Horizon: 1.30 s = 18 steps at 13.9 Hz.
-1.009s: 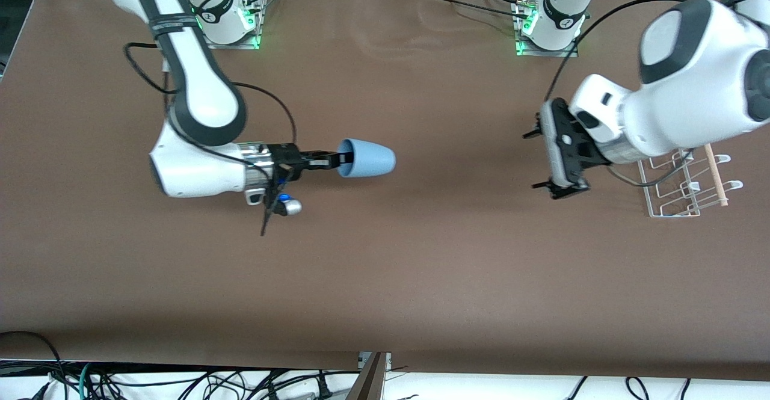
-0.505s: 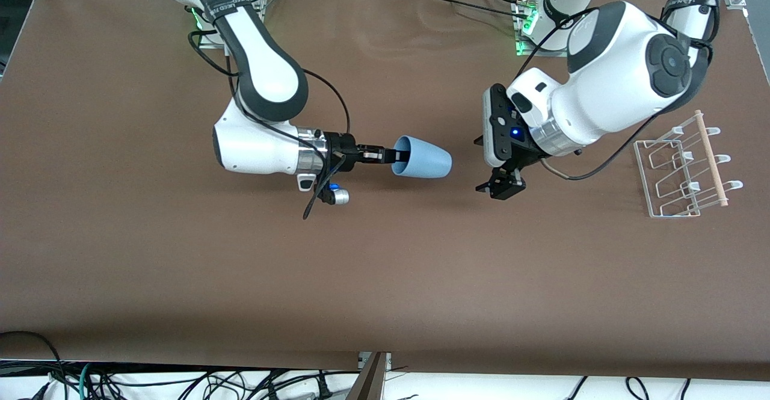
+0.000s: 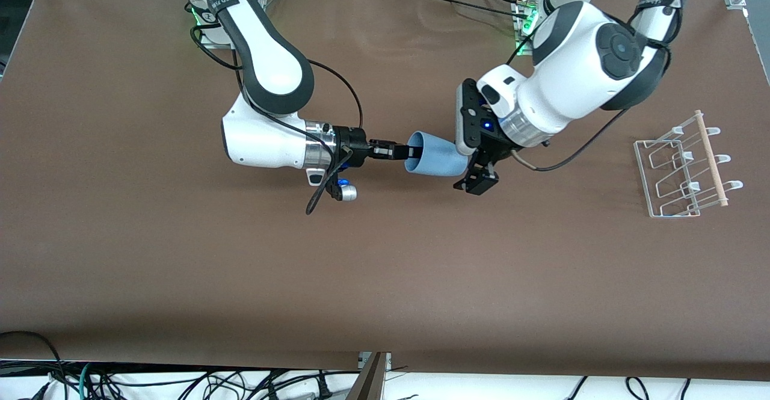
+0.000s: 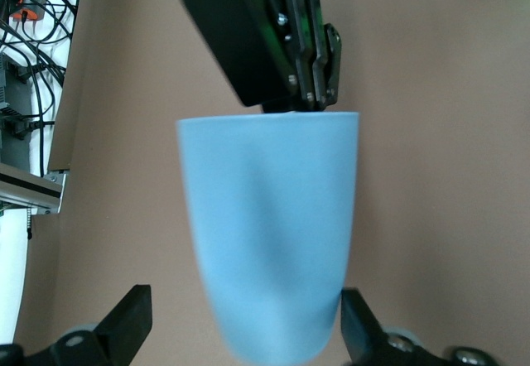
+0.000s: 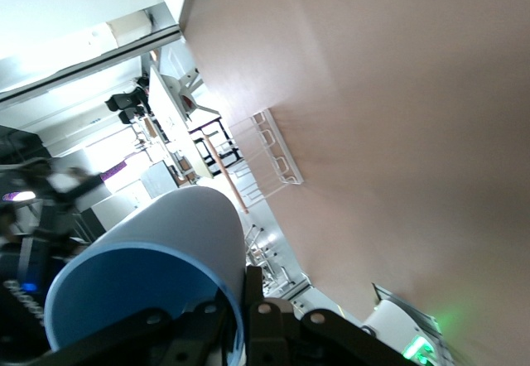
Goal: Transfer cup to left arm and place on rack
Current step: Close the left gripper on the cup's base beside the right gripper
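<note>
The handover is in hand. The cup (image 3: 434, 156) hangs on its side in the air over the middle of the table (image 3: 385, 280), just above the centre of the front view, with its open mouth turned toward the right arm and its narrow bottom toward the left arm. The right gripper (image 3: 391, 150) is clenched on the cup's rim, one finger inside the mouth and one outside, as its own wrist view shows at the lower left of the frame (image 5: 240, 316).

The left gripper (image 3: 472, 168) is released, its fingers spread to either side of the cup's narrow end; in the left wrist view the two fingertips (image 4: 124, 320) stand at the bottom corners of the frame with the cup (image 4: 269, 233) between them, a little gap showing on each side. The next move, I judge, calls for the left gripper to clench on the cup body before the right one lets go.

The right arm reaches out level from the upper left of the front view, its wrist lying flat. The left arm comes down from the upper right, its wrist bent toward the cup. The rack (image 3: 686, 168) stands at the right edge of the front view, well apart from both grippers and with nothing on it.
</note>
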Each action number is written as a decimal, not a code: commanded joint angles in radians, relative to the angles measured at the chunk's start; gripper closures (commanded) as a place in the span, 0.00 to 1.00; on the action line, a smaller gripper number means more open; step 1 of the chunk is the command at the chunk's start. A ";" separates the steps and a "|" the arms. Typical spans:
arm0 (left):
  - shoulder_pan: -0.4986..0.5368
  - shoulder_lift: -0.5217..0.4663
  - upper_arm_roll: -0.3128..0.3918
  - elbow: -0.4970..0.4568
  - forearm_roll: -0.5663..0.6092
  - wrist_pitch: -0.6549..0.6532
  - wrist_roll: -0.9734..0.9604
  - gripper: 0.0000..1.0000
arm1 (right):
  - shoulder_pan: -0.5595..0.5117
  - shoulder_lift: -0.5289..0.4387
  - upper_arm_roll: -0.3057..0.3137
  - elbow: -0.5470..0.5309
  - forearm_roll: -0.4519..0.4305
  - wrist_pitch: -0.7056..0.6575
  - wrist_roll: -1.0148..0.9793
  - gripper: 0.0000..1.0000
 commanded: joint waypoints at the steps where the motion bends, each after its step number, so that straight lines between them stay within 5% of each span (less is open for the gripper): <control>1: -0.007 -0.027 -0.003 -0.045 0.022 0.036 -0.029 0.00 | 0.022 0.007 -0.008 0.039 0.029 0.002 0.012 1.00; 5: -0.013 -0.026 -0.003 -0.055 0.022 0.038 -0.083 0.06 | 0.022 0.003 -0.008 0.039 0.032 -0.003 0.012 1.00; 6: -0.013 -0.024 -0.003 -0.053 0.022 0.038 -0.081 0.43 | 0.022 0.003 -0.008 0.039 0.032 -0.001 0.012 1.00; 7: -0.013 -0.023 -0.004 -0.052 0.022 0.036 -0.088 0.91 | 0.022 0.003 -0.008 0.039 0.032 -0.001 0.012 1.00; 8: -0.013 -0.023 -0.004 -0.052 0.022 0.035 -0.106 1.00 | 0.024 0.003 -0.008 0.039 0.032 0.000 0.012 1.00; 14: -0.010 -0.021 -0.004 -0.042 0.022 0.029 -0.124 1.00 | 0.009 0.001 -0.009 0.037 0.033 -0.010 0.007 1.00; 15: -0.010 -0.021 -0.003 -0.042 0.022 0.027 -0.123 1.00 | 0.008 0.000 -0.009 0.039 0.033 -0.010 0.009 0.85; 16: -0.005 -0.021 -0.001 -0.041 0.022 0.025 -0.120 1.00 | 0.011 -0.002 -0.009 0.037 0.030 -0.009 -0.002 0.01; 18: 0.005 -0.021 0.008 -0.039 0.022 0.001 -0.100 1.00 | 0.015 -0.006 -0.012 0.037 0.026 -0.010 -0.008 0.00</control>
